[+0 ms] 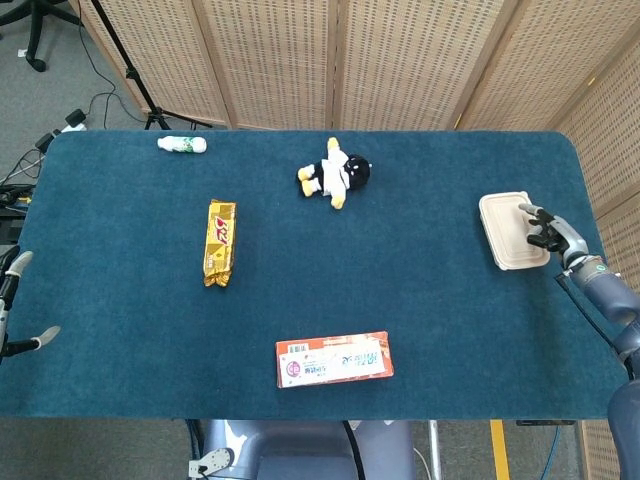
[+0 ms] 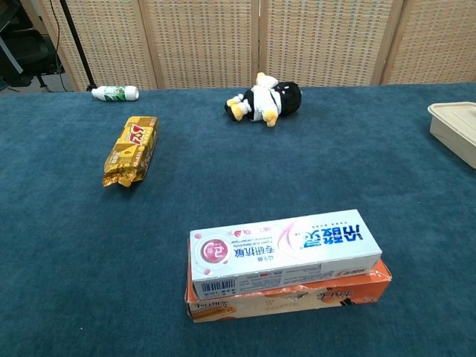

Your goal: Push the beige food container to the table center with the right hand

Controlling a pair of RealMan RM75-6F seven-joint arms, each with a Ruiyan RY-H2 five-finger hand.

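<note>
Beige container (image 1: 512,231) lying near the right edge of the blue worktop (image 1: 420,270), lid on, contents hidden. Right robot hand (image 1: 546,229) resting on the container's right side from above, fingers laid over the lid, gripping nothing. In the chest view only the container's corner (image 2: 455,129) visible at the right border, no hand there. Left robot hand (image 1: 14,305) over the worktop's left edge, fingers apart, holding nothing. Elsewhere on the worktop: a small white bottle (image 1: 183,144) lying on its side near the far left corner; a yellow snack pack (image 1: 220,241) left of centre; a plush toy (image 1: 336,173) near the far edge, about the middle; a white toothpaste box (image 2: 285,251) stacked flat on an orange box (image 2: 297,294) near the front edge, both closed, contents unseen. Container well apart from all of these. Wicker screens (image 1: 340,60) standing behind the worktop.
</note>
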